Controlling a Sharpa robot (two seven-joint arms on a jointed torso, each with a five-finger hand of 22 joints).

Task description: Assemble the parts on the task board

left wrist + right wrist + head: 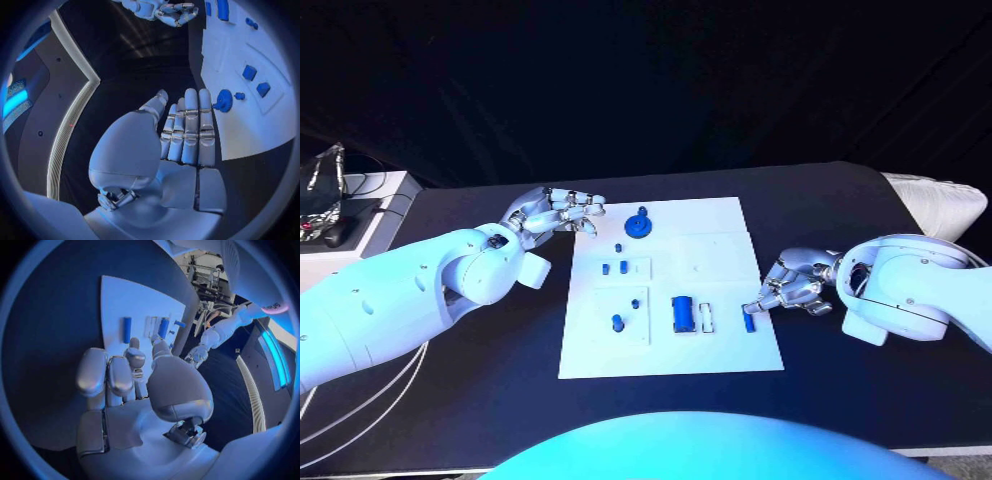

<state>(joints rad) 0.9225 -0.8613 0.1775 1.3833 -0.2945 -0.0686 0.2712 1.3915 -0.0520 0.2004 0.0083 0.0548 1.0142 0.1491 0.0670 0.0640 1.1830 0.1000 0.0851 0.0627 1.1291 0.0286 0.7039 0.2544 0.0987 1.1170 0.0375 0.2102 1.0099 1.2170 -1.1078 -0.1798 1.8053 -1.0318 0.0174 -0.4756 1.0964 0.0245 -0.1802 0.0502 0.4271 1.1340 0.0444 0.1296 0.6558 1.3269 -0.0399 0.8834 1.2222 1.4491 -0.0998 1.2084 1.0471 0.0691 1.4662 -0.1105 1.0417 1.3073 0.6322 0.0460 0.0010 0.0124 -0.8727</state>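
Left hand point(560, 213) fingers straight, empty, at task board point(718, 225) edge, right hand point(795, 293) fingers curled by slim blue part point(750, 321), grasp unclear, wrist cam too.

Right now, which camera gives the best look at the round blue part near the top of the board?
The left wrist view: the round blue part sits just beyond the left hand. The head view shows it small; the right wrist view doesn't show it clearly.

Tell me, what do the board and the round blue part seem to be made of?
The board: probably plastic or coated sheet, white and matte; it lies flat with shallow recessed panels and no glare. The round blue part: likely moulded or printed plastic, an even blue with a dull sheen in the left wrist view; I cannot be sure.
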